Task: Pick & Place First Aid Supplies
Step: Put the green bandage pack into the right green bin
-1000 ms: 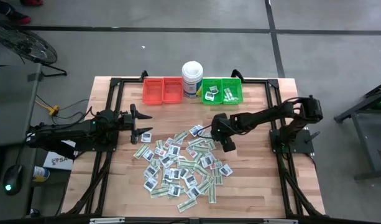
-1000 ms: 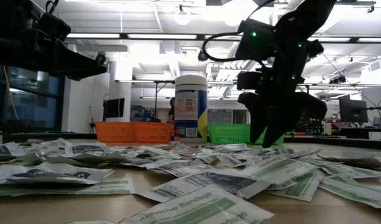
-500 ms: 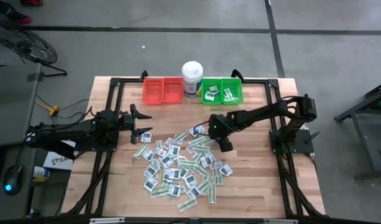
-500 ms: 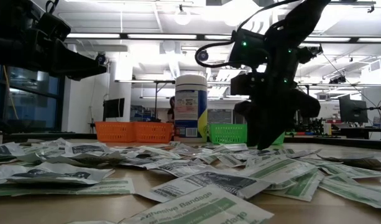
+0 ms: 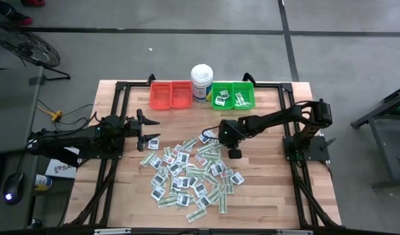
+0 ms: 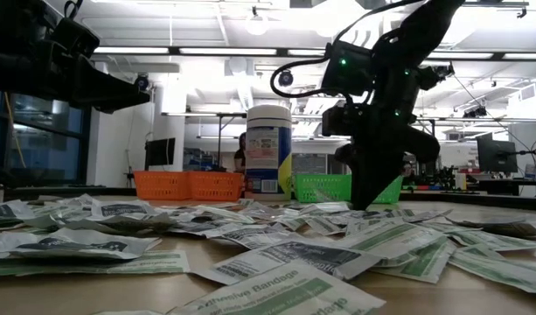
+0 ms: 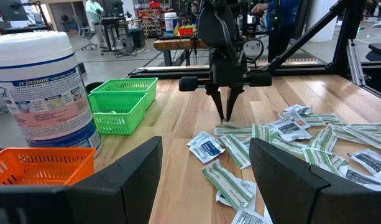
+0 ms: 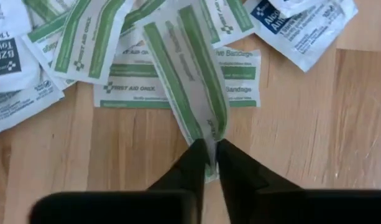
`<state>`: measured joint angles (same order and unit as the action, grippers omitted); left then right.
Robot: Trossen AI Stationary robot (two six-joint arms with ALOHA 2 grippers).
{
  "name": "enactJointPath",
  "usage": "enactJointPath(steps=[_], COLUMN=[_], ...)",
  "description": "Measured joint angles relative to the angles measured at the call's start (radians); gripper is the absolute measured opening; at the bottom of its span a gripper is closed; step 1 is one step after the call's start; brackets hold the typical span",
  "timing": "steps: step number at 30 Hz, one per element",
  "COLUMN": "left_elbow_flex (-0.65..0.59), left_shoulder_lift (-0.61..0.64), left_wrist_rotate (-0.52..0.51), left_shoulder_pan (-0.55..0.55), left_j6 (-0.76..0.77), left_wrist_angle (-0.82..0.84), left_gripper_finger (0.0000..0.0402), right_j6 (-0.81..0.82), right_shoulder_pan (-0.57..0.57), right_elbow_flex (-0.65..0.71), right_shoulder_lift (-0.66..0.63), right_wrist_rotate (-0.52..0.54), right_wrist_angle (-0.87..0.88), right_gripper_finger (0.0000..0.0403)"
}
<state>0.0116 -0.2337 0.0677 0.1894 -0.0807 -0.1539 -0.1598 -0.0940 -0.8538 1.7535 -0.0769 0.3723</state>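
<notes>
The first aid supplies lie in a loose pile mid-table: square white packets and green-and-white strips. My right gripper stands at the pile's far right edge, pointing down, shut on one green-and-white strip. The low view and the left wrist view show it too. At the table's left side, my left gripper hovers open and level, with nothing between its fingers. My right gripper pinches one end of the green-and-white strip between its two fingertips, coming from above and pointing down. The fingers lie along the strip. That end bows up into the fingers, while the rest of the strip lies across other packets in the pile.
At the table's far edge stand a red bin, a tall white tub and a green bin with a few packets inside. Bare wood lies to the right of the pile and along the near edge.
My right gripper has moved a little toward the table's left edge and come down onto the pile's far right edge. Its fingers have shut on the end of a green-and-white strip.
</notes>
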Motion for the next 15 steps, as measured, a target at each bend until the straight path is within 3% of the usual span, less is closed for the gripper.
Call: enactJointPath(steps=[3,15], left_elbow_flex=[0.000,0.000], left_shoulder_lift=[0.000,0.000], left_wrist_rotate=[0.000,0.000], left_shoulder_pan=[0.000,0.000], left_j6=[0.000,0.000], left_wrist_angle=[0.000,0.000], left_gripper_finger=[0.0238,0.0238], right_j6=[0.026,0.207], right_shoulder_pan=[0.000,0.001], right_elbow_flex=[0.002,0.008], right_shoulder_lift=[-0.017,-0.215], right_wrist_rotate=[-0.001,-0.010], right_wrist_angle=[0.003,0.125], right_gripper_finger=[0.0005,0.0002])
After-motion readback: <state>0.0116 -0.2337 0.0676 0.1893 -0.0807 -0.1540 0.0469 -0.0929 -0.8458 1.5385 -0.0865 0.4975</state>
